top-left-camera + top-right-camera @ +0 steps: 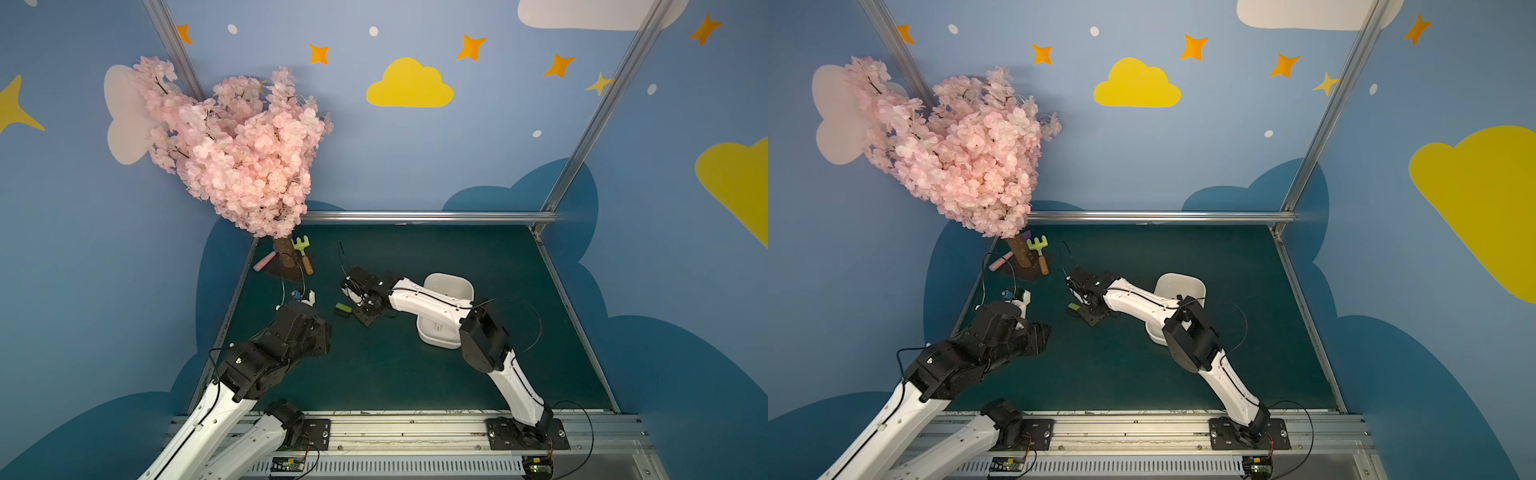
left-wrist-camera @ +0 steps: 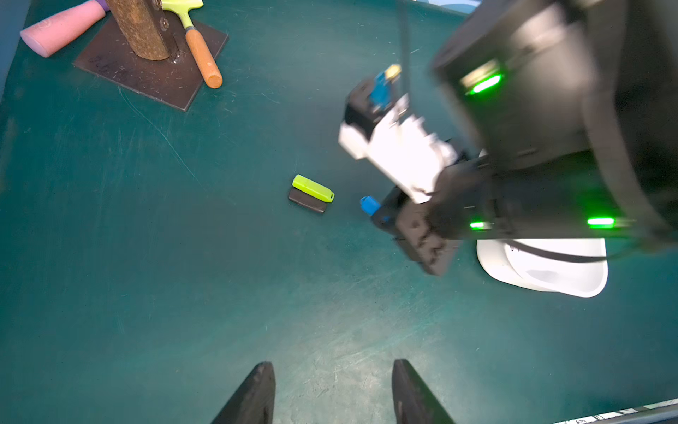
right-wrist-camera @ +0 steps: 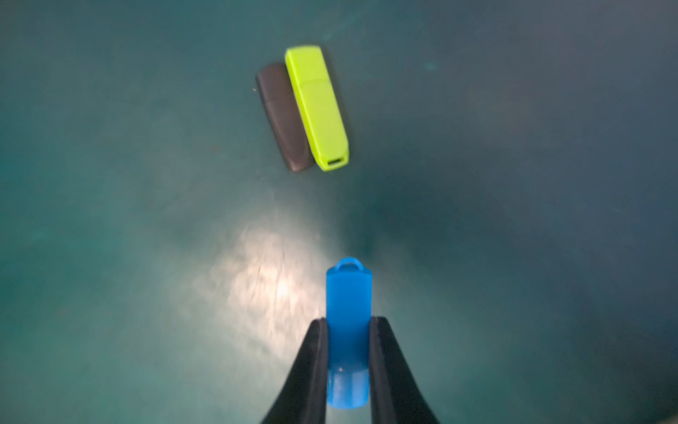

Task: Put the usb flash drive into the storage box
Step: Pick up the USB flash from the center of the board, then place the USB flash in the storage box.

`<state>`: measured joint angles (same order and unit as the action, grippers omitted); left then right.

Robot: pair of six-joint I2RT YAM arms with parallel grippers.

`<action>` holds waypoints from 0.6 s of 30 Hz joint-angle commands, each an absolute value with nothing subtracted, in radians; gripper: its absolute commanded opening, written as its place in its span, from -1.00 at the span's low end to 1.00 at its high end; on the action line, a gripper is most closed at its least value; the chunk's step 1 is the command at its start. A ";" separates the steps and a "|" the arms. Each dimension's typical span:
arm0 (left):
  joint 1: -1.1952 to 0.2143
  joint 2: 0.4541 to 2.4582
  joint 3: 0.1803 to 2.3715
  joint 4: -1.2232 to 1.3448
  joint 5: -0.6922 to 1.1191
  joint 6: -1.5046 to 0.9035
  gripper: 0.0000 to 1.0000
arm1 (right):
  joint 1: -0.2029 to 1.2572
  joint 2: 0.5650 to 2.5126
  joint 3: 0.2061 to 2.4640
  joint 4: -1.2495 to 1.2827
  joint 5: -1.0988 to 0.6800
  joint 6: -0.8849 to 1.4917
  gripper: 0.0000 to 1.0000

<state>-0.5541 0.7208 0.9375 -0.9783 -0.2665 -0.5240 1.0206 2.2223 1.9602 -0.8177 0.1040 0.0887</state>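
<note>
While my right fingers (image 3: 312, 367) clamp the usb flash drive (image 3: 348, 293), I'd lift level toward the storage box (image 1: 446, 286), three o'clock.

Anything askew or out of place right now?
Nothing stands out. The right gripper holds the blue plastic flash drive squarely; the lime-green stick and black stick lie flat, touching side by side; the white plastic tub sits upright.
</note>
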 commanded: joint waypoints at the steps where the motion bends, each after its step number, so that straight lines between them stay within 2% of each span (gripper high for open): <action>1: -0.552 0.722 0.927 -0.976 -0.274 -0.523 0.10 | 0.980 2.036 1.865 -0.800 0.142 0.078 -0.75; 9: -0.549 0.722 0.926 -0.972 -0.267 -0.520 0.10 | 0.740 1.719 1.507 -0.715 0.129 0.141 -0.75; 13: -0.552 0.725 0.925 -0.971 -0.261 -0.518 0.10 | 0.624 1.653 1.389 -0.703 0.135 0.157 -0.74; 18: -0.552 0.723 0.925 -0.970 -0.261 -0.519 0.10 | 0.502 1.667 1.309 -0.702 0.162 0.173 -0.74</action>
